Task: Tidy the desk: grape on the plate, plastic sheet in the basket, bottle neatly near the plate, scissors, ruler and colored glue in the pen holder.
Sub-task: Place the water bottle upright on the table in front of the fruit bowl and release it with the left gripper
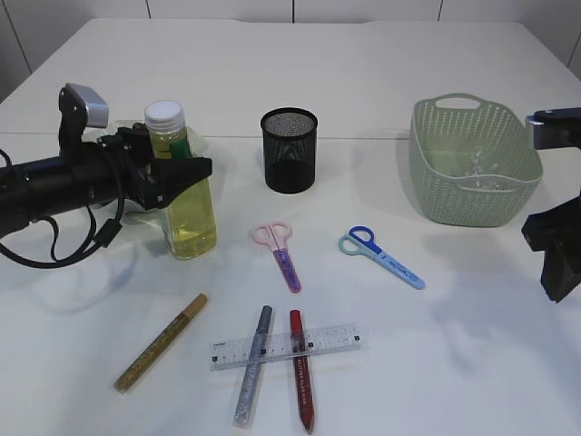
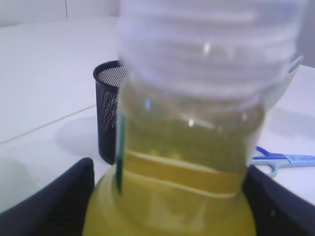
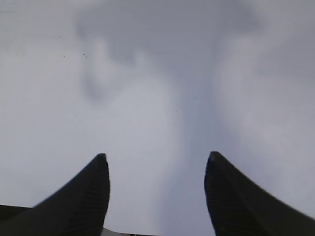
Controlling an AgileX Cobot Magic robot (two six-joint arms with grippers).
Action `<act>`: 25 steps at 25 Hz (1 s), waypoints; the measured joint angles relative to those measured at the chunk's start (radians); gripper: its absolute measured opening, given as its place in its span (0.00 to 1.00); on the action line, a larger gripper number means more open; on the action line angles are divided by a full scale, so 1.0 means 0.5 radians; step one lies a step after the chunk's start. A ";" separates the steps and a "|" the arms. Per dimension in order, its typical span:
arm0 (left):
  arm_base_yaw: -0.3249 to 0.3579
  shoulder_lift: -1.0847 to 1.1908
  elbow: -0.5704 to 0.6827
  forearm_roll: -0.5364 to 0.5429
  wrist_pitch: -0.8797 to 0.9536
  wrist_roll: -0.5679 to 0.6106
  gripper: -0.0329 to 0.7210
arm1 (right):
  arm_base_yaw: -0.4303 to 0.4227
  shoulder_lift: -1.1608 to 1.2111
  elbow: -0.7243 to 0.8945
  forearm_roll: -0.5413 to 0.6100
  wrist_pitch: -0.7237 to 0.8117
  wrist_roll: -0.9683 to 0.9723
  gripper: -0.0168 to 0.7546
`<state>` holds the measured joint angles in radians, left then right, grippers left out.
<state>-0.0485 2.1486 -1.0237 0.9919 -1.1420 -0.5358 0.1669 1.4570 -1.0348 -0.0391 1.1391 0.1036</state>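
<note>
Bottle stood upright on tabletop, left of pen holder. Mostly full, so heavy, smooth, slippery; you'd best take it at body. Left gripper straddled it, jaws apart, contact unclear. Right gripper open, empty.

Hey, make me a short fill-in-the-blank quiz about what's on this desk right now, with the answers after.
1. The bottle holds a ____ liquid.
2. The clear ruler lies across the silver and ____ glue pens.
3. The pink scissors lie to the ____ of the blue scissors in the exterior view.
4. The mesh pen holder is colored ____.

Answers: yellow; red; left; black
</note>
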 joint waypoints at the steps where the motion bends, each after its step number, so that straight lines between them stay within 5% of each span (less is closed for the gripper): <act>1: 0.000 -0.033 0.000 0.003 0.000 0.000 0.87 | 0.000 0.000 0.000 0.000 0.000 0.000 0.64; 16: 0.000 -0.458 0.000 0.007 -0.012 -0.152 0.76 | 0.000 0.000 0.000 -0.007 -0.055 -0.020 0.64; 25: 0.075 -0.635 0.000 0.166 -0.018 -0.419 0.45 | 0.000 0.000 0.000 -0.012 -0.136 -0.032 0.64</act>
<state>-0.0110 1.8310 -1.0237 1.0748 -1.1512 -0.7453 0.1669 1.4570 -1.0348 -0.0451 1.0709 0.0879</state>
